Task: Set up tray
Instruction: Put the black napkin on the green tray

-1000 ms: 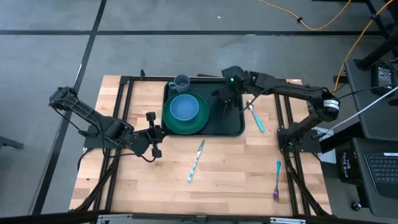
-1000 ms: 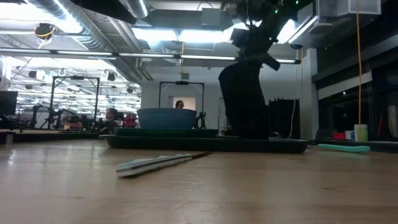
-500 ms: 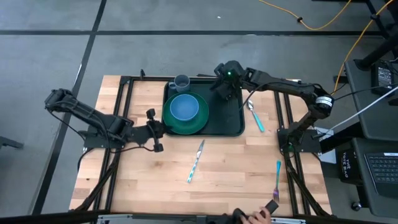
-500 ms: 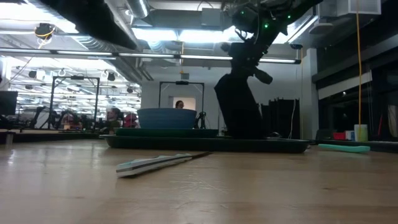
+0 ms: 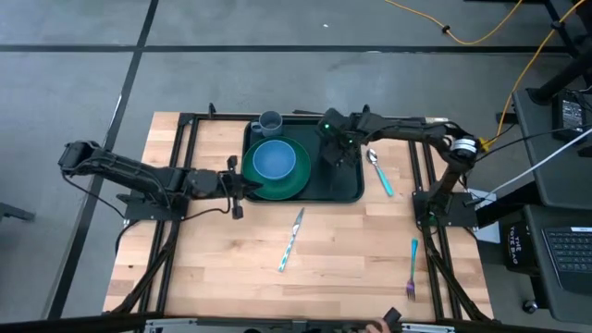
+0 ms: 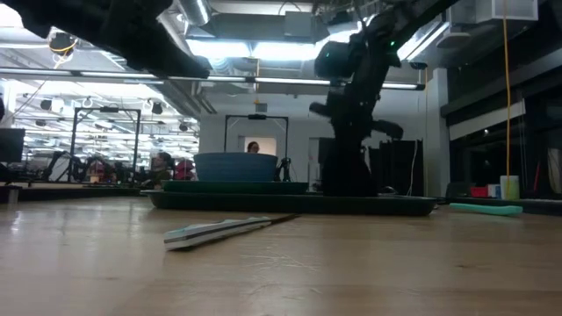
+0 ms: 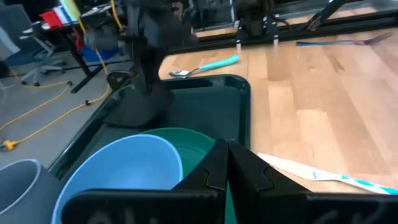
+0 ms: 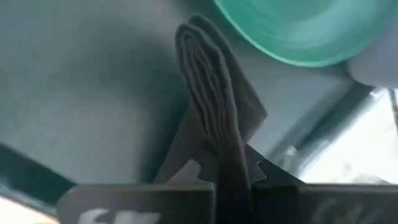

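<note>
Tray (image 5: pixel 350 190) long axis runs left-right across table; right gripper (image 5: pixel 335 153) pinches dark cloth (image 8: pixel 211 118); left gripper (image 5: pixel 239 185) closed, empty.

**Items on and around the table**

- Round green plate (image 5: pixel 294 181), holding a blue bowl (image 5: pixel 274 160).
- Grey cup (image 5: pixel 270 121), near the bowl.
- Dark folded cloth (image 8: pixel 214 118), creased, standing upright.
- Teal-handled spoon (image 5: pixel 379 172), on bare wood.
- Knife (image 5: pixel 292 239), teal-patterned handle, mid-table.
- Fork (image 5: pixel 412 270), near the table's right front corner.
- Yellow cable (image 5: pixel 481 35), on the floor.
</note>
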You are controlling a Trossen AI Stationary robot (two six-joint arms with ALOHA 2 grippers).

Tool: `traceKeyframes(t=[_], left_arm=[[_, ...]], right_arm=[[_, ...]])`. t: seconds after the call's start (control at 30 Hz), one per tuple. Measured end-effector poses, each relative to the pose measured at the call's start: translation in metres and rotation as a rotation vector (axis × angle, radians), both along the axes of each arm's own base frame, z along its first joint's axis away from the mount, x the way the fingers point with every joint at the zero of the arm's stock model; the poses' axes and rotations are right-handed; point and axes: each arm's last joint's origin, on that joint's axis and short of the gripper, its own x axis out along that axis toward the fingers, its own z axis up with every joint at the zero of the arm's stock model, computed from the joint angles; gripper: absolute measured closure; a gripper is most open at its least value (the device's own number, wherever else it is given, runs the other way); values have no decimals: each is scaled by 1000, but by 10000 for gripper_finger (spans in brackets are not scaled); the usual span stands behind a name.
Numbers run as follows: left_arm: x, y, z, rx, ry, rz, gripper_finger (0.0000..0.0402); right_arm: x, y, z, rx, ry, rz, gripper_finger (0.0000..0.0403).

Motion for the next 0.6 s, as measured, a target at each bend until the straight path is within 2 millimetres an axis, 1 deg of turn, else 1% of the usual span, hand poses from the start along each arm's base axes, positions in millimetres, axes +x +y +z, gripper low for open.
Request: traceKeyframes(t=[0.1,0.23,0.37,0.6], left_arm=[[1,3,0,-17,-4,-21,401],[1,5,0,-32,-4,-49,399],[1,7,0,-37,-4,-52,400],[1,7,0,-21,0,-57,400]], right_arm=[[4,-2,-14,30,26,-23,393],[7,-3,-25,75,35,-66,393],[9,0,-26,100,29,-47,393],[15,16,-25,90,41,11,393]])
